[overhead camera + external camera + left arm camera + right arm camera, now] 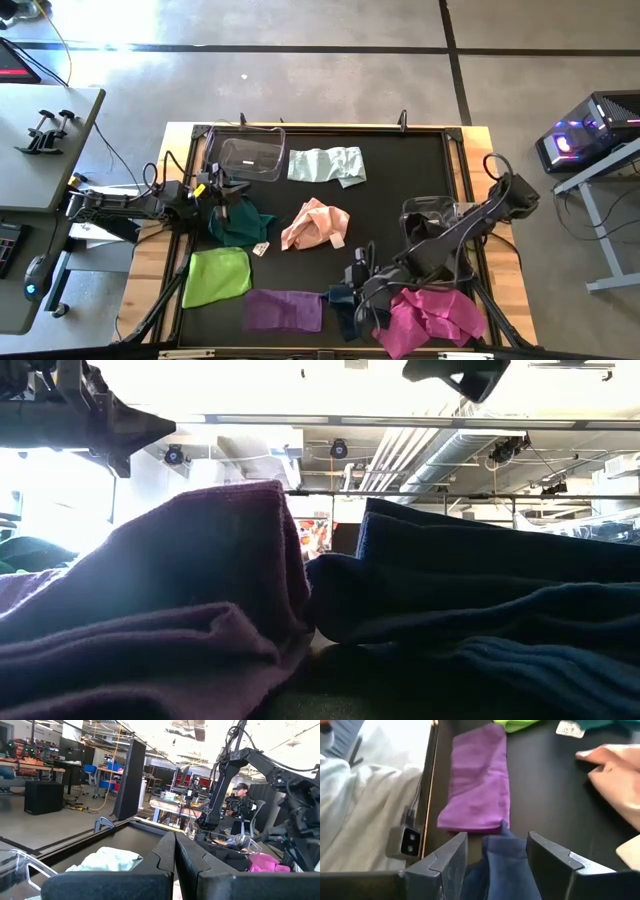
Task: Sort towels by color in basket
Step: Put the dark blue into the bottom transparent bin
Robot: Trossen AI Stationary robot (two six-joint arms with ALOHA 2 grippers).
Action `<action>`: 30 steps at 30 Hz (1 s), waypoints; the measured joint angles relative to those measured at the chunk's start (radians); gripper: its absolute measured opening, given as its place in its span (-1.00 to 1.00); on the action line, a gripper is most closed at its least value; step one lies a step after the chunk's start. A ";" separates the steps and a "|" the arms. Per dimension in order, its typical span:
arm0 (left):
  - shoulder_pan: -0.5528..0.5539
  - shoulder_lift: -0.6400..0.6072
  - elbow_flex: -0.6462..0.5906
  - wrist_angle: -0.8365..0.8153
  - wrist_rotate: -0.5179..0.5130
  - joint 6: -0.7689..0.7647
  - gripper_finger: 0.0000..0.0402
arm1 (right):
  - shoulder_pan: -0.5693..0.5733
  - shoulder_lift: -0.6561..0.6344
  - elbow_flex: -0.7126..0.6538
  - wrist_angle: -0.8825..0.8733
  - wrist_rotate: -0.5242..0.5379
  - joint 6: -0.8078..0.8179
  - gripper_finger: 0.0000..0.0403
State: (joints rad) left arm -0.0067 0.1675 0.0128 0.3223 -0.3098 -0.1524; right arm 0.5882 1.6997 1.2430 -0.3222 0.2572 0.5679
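Observation:
Towels lie spread on the black mat: mint (pixel 325 165), peach-pink (pixel 315 225), dark teal (pixel 240 222), lime green (pixel 215 275), purple (pixel 285 310), navy (pixel 345 308) and magenta (pixel 430 315). A clear basket (pixel 245 155) stands at the far left. My right gripper (pixel 497 840) hangs open over the navy towel (pixel 505 865), slanting down toward the near edge. The cloth shows between its fingers, next to the purple towel (pixel 477 785). My left gripper (pixel 175 865) is shut with nothing in it. It waits at the table's left edge (pixel 213 187) beside the basket.
A small white tag (pixel 261 249) lies on the mat between the teal and peach towels. A second clear container (pixel 430 212) sits partly under my right arm. The near edge runs close behind the purple and navy towels. A person (pixel 242 800) sits in the room beyond.

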 joint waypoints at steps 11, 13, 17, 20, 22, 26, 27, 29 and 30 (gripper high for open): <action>0.000 0.000 0.000 -0.001 -0.013 0.000 -1.00 | -0.020 0.023 0.000 -0.107 -0.058 0.042 0.18; 0.000 0.000 0.000 -0.001 -0.015 0.000 -1.00 | -0.025 0.029 0.000 -0.122 -0.061 0.015 0.24; 0.000 0.000 0.000 -0.004 -0.015 0.000 -1.00 | -0.024 0.084 0.000 -0.112 -0.101 -0.088 0.27; 0.000 0.000 0.000 -0.010 -0.015 0.000 -1.00 | -0.018 0.135 0.000 -0.106 -0.149 -0.107 0.27; 0.000 0.000 0.000 -0.011 -0.015 0.000 -1.00 | -0.012 0.161 0.000 -0.102 -0.162 -0.115 0.27; 0.000 0.000 0.000 -0.012 -0.016 0.000 -1.00 | -0.001 0.200 0.000 -0.092 -0.161 -0.121 0.27; 0.000 0.000 0.000 -0.012 -0.016 0.000 -1.00 | 0.001 0.210 0.000 -0.093 -0.158 -0.117 0.27; 0.000 0.000 0.000 -0.012 -0.016 0.000 -1.00 | 0.001 0.233 0.000 -0.093 -0.154 -0.101 0.27; 0.000 0.000 0.000 -0.012 -0.016 0.000 -1.00 | 0.001 0.243 0.000 -0.093 -0.154 -0.097 0.27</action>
State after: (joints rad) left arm -0.0071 0.1677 0.0128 0.3103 -0.3256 -0.1528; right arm 0.5896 1.9424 1.2427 -0.4149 0.1036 0.4713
